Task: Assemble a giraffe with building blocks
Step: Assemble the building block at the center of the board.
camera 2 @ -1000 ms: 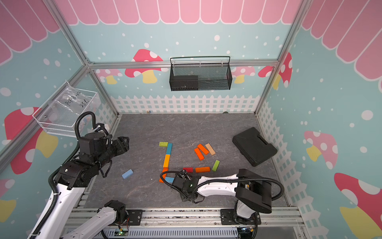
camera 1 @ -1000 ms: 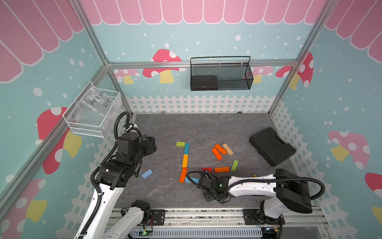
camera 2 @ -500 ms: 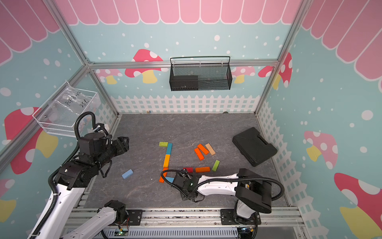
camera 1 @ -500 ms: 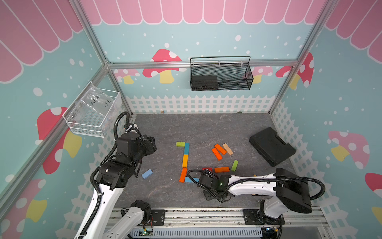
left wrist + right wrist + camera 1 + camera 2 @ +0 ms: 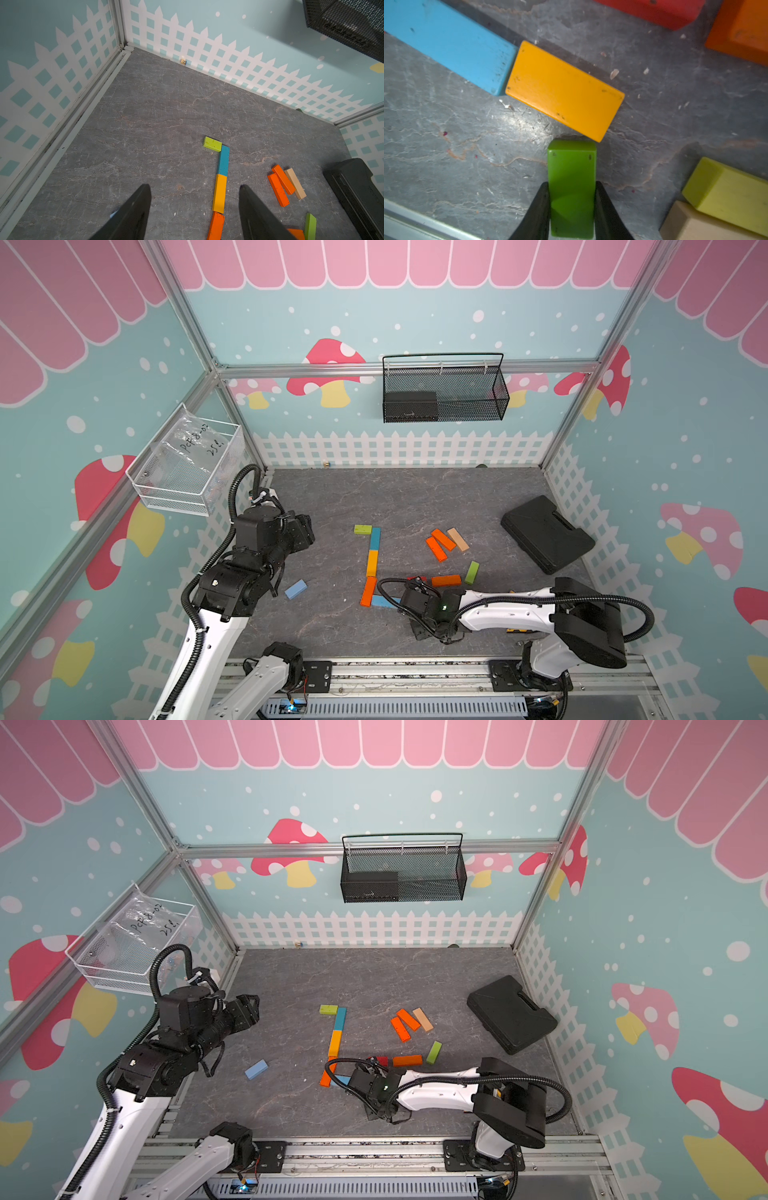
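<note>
Stretching low along the front edge of the worktop (image 5: pixel 415 497), the right arm (image 5: pixel 507 610) is laid almost flat, from its base at the front right corner toward the front middle. The right claw (image 5: pixel 572 184) is closed narrowly on a green block (image 5: pixel 572 164). The block's far end is seen near a corner of a yellow block (image 5: pixel 564 89), which lies end to end with a light blue block (image 5: pixel 446 45); contact between green and yellow cannot be told.

The left arm (image 5: pixel 232 585) is raised near the left edge with its elbow bent, and the left claw (image 5: pixel 194 187) is spread wide above the worktop.

Other building blocks (image 5: pixel 372 563) are laid in a line at the worktop's middle, with loose ones toward the right edge.

In both top views the right claw and its green block are hidden beneath the wrist. In the right wrist view a red block (image 5: pixel 654 10), an orange block (image 5: pixel 741 31) and a tan block (image 5: pixel 691 226) are cut off by the frame.
</note>
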